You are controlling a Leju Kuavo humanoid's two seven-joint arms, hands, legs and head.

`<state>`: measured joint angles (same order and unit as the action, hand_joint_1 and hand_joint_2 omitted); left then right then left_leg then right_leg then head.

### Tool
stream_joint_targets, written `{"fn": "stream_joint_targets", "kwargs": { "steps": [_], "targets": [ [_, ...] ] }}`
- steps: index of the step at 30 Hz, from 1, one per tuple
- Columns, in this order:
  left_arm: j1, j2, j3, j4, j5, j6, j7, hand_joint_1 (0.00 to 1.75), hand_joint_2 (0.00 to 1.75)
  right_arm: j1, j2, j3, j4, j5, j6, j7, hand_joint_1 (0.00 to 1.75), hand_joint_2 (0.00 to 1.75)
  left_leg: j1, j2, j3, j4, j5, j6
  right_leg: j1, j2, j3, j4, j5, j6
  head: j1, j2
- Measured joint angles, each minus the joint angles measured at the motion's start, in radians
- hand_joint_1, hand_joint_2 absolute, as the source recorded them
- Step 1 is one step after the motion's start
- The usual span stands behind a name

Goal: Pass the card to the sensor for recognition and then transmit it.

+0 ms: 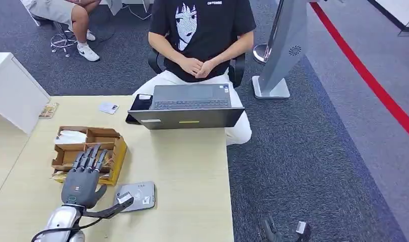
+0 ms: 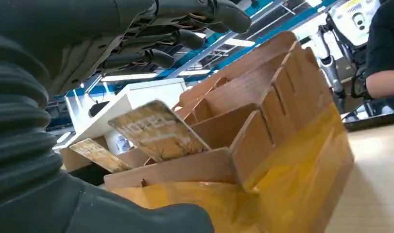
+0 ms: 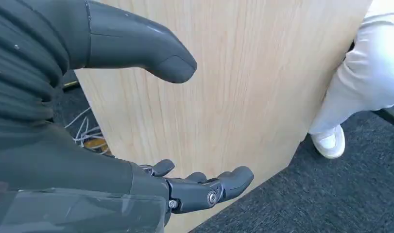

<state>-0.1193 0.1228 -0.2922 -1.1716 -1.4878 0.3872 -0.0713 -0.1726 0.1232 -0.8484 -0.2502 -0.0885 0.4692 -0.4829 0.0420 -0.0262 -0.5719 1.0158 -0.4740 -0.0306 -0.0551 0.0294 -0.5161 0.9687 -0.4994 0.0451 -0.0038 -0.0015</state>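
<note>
Head view, item 1: left hand [image 1: 83,176], lower left of the frame, fingers spread and extended flat over the near edge of the cardboard organiser [image 1: 89,153]; nothing is seen held in it. In the left wrist view the same hand [image 2: 151,34] is shown with its dark fingers [image 2: 185,36] hovering apart above the box, not touching the contents.

Item 2: card [image 2: 156,130], worn and yellowish, leaning tilted inside a compartment of the organiser [image 2: 263,121]. A second similar card [image 2: 98,154] is seen lower in the box, toward the left of that frame. Neither is gripped.

Item 3: sensor [image 1: 136,195], a grey pad lying flat on the wooden surface [image 1: 187,171], just beside the left forearm at lower centre of the head view. No card is laid on it.

Item 4: right hand [image 3: 195,187], seen in the right wrist view hanging beside the side panel of the surface, fingers loosely apart, holding nothing.

Item 5: laptop [image 1: 187,106] at upper centre of the head view, with a seated person [image 1: 199,35] behind it; a small white card [image 1: 108,107] lies on the surface to its left.

Progress, judged: early stage. Pick-up is not yet made; the grasp, presentation to the sensor and hand-over are all left to be done.
</note>
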Motion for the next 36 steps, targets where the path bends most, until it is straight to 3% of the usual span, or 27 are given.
{"fn": "stream_joint_targets", "kwargs": {
  "steps": [33, 34, 35, 36],
  "targets": [
    [0.023, -0.002, 0.064, -0.037, 0.05, 0.014, -0.058, 0.0, 1.75, 0.008, -0.003, -0.002, 0.0, -0.003, 0.0, -0.006, 0.0, 1.75, 0.0, 0.0, 0.0, 0.0, 0.0, 0.0, 0.0, 0.0, 0.0, 0.0, 0.0, 0.0, 0.0, 0.0],
    [0.028, -0.001, 0.071, -0.045, 0.053, 0.012, -0.059, 0.09, 1.75, 0.01, -0.003, -0.003, 0.0, -0.003, 0.001, -0.007, 0.0, 1.75, 0.0, 0.0, 0.0, 0.0, 0.0, 0.0, 0.0, 0.0, 0.0, 0.0, 0.0, 0.0, 0.0, 0.0],
    [0.032, 0.0, 0.077, -0.048, 0.055, 0.01, -0.06, 1.33, 1.75, 0.011, -0.004, -0.003, 0.0, -0.003, 0.002, -0.008, 0.0, 1.75, 0.0, 0.0, 0.0, 0.0, 0.0, 0.0, 0.0, 0.0, 0.0, 0.0, 0.0, 0.0, 0.0, 0.0],
    [0.036, 0.0, 0.082, -0.05, 0.056, 0.008, -0.062, 1.73, 1.75, 0.011, -0.004, -0.003, 0.0, -0.003, 0.002, -0.008, 0.0, 1.75, 0.0, 0.0, 0.0, 0.0, 0.0, 0.0, 0.0, 0.0, 0.0, 0.0, 0.0, 0.0, 0.0, 0.0]
  ]
}}
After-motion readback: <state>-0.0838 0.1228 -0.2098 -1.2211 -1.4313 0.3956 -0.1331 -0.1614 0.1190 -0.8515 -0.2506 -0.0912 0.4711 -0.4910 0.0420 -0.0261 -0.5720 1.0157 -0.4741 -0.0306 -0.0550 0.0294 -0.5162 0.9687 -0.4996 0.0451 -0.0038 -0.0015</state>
